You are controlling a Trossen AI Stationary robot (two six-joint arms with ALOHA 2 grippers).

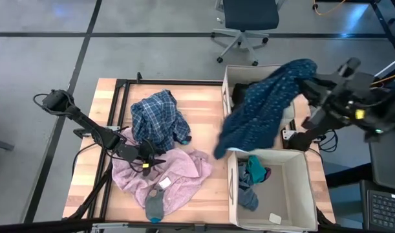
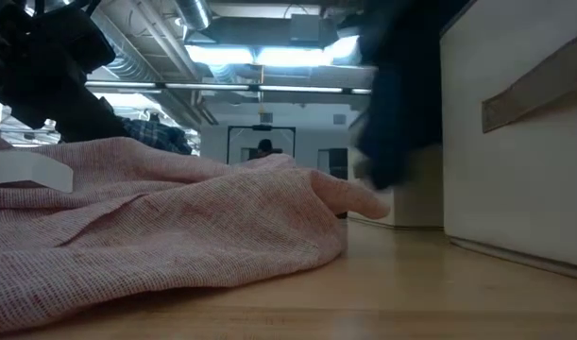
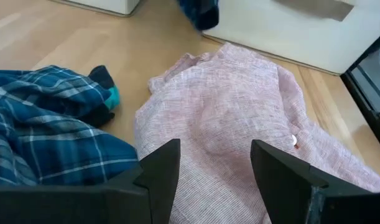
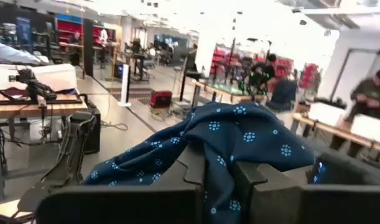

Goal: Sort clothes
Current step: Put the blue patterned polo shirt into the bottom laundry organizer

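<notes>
Here the right pincer (image 4: 219, 180) grips the dotted shirt (image 1: 265, 107), lifted high so it clears the bin (image 1: 227, 79); the left pincer (image 3: 214, 163) waits open over the pink shirt (image 1: 184, 169) on the worktop (image 1: 203, 94).

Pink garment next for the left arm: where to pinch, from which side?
Judging by the high view, pinch the pale pink garment from straight above at the raised folds near its middle. It lies rumpled. The left gripper hangs over it, jaws open. Avoid the side under the plaid shirt.
</notes>
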